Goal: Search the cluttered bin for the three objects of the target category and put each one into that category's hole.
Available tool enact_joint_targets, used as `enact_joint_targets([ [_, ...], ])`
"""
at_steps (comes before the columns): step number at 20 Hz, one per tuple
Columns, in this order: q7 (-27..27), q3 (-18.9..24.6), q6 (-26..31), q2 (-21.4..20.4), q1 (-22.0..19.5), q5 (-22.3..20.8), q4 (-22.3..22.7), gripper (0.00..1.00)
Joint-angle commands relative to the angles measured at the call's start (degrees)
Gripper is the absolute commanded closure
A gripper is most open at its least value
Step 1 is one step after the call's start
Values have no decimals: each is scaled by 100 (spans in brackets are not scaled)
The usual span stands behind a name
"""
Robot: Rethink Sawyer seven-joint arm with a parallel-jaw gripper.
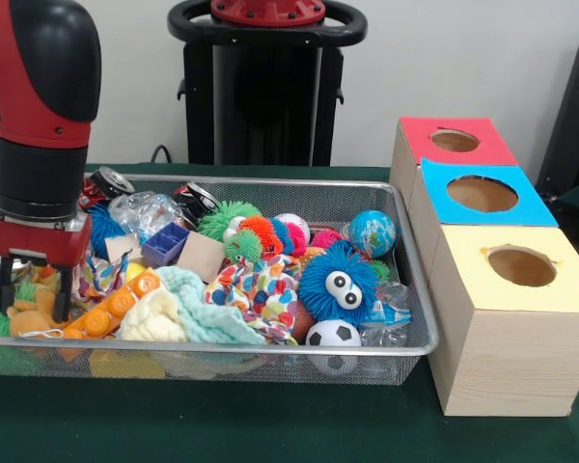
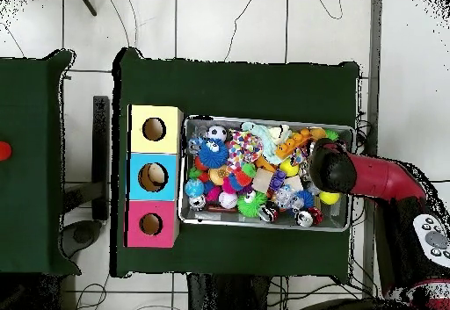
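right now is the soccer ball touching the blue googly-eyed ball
Cannot tell. In the front view the soccer ball sits just below the blue googly-eyed ball and their outlines meet, but one may only be behind the other.

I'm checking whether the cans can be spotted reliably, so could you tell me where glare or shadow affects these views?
Front view: even light, bright glints on the crushed silver-ended cans and the silver wire-mesh bin; the red box's round hole stays readable. Overhead view: the red-and-black arm covers part of the bin.

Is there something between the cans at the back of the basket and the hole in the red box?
Two cans lie at the basket's far edge. Between them and the red box's hole lie piled toys, such as the globe ball, and the basket's wall. A lifted can would clear them.
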Motion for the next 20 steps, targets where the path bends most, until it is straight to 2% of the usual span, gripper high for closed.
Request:
enact_joint_targets([
  [1,-248,362,347,334,10,-190,403,0],
  [17,-268,342,315,325,29,-238,408,0],
  [18,-269,343,296,323,29,-248,413,100],
  [20,-278,339,305,321,32,-252,414,100],
])
